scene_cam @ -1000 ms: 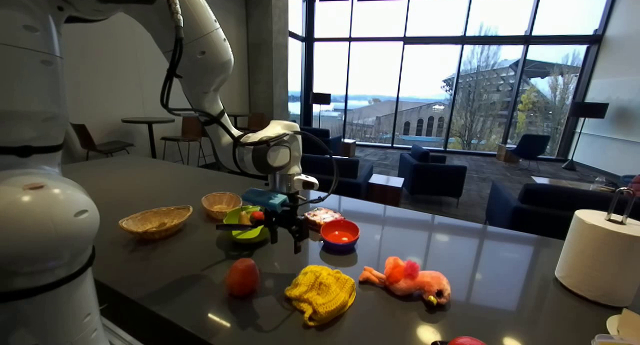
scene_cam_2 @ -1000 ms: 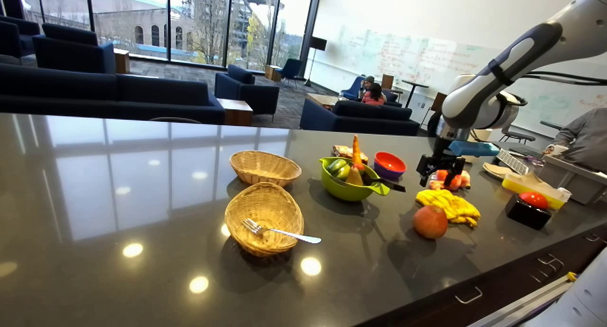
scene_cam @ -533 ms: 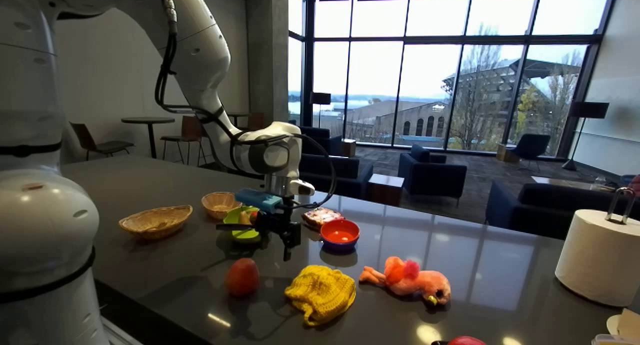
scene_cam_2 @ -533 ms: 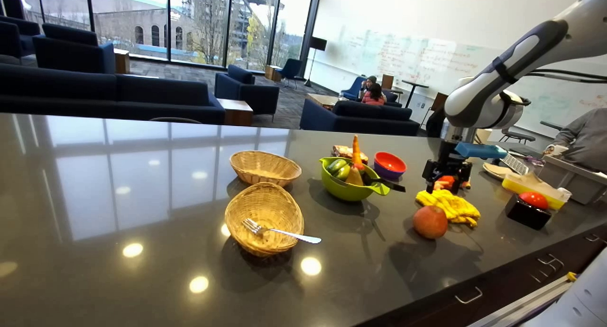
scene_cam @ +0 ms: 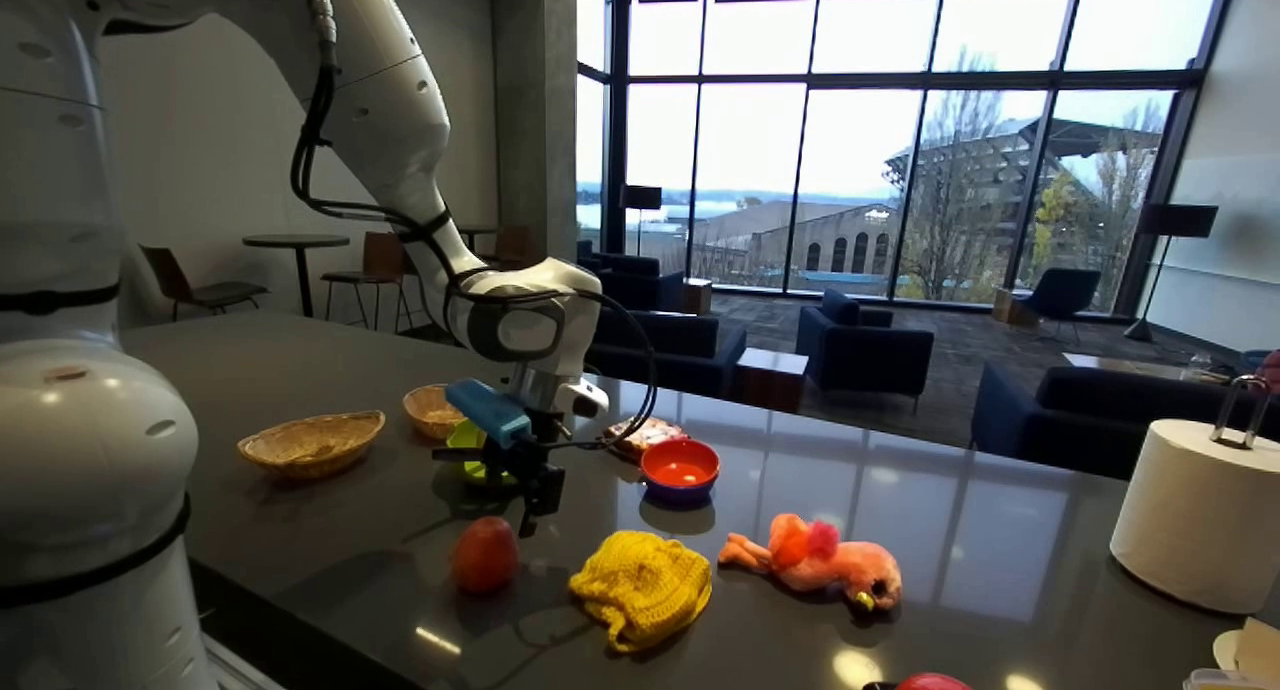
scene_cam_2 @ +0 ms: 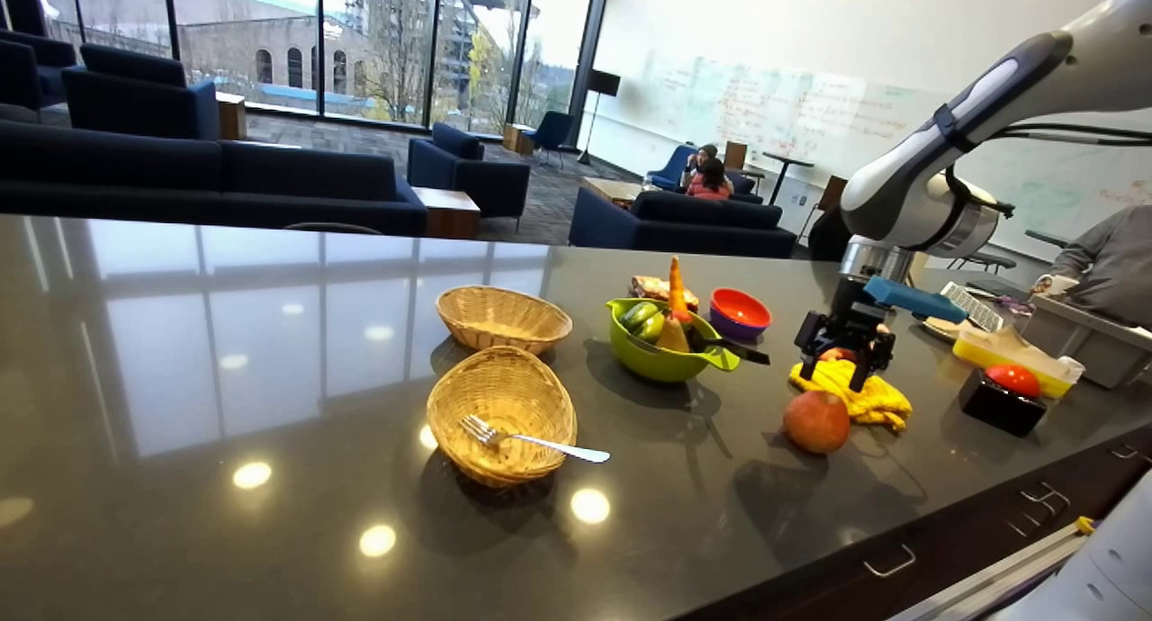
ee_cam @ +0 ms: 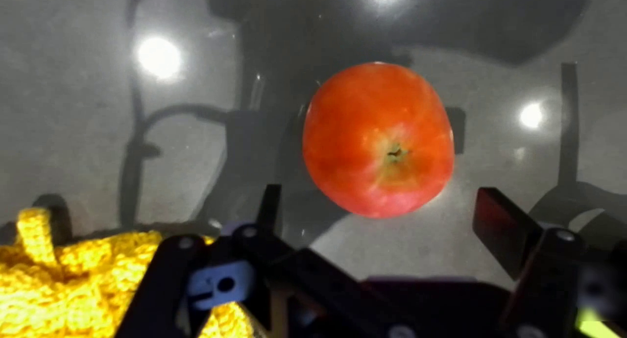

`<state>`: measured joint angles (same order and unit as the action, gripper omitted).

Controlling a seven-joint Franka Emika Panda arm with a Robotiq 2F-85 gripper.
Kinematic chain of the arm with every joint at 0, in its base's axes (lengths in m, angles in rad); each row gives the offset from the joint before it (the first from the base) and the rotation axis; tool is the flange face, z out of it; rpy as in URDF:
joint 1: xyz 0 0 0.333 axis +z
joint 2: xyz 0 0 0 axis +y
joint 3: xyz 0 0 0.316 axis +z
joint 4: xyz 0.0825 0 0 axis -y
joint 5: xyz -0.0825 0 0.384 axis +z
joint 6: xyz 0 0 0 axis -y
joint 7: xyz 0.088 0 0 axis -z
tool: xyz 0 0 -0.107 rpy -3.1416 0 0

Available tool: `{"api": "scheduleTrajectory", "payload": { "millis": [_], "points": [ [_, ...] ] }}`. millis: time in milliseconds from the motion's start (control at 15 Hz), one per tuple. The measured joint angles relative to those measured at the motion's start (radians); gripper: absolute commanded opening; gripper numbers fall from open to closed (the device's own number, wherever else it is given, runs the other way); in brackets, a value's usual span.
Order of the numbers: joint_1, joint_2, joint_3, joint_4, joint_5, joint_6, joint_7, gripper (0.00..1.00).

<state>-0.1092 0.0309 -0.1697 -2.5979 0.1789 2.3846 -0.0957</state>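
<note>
nothing is gripped or lifted yet: the red apple (ee_cam: 376, 138) sits on the counter (ee_cam: 73, 142), a little right of and above centre in the wrist view, and the gripper (scene_cam_2: 832, 377), jaws spread wide and empty, hangs close to it, no contact showing. the approach looks well along, judging by how nearly the fingers (ee_cam: 504, 228) frame the apple; closing the jaws and any lift are not done. the knitted yellow cloth (ee_cam: 83, 284) lies at the lower left of the wrist view, and the green bowl (scene_cam_2: 661, 362) stands well apart, right of centre in an exterior view. against half a second ago, in an exterior view the gripper is lower, more tilted and shifted leftward, nearer the apple (scene_cam: 486, 555); apple and cloth lie where they did.
</note>
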Motion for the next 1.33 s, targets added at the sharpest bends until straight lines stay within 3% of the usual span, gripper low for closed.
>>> {"api": "scheduleTrajectory", "payload": {
  "millis": [800,1333],
  "points": [
    [-0.001,-0.025,0.002,-0.066,0.039,-0.001,-0.023,1.0],
    [-0.001,-0.024,0.022,-0.088,0.109,0.03,-0.121,1.0]
  ]
}}
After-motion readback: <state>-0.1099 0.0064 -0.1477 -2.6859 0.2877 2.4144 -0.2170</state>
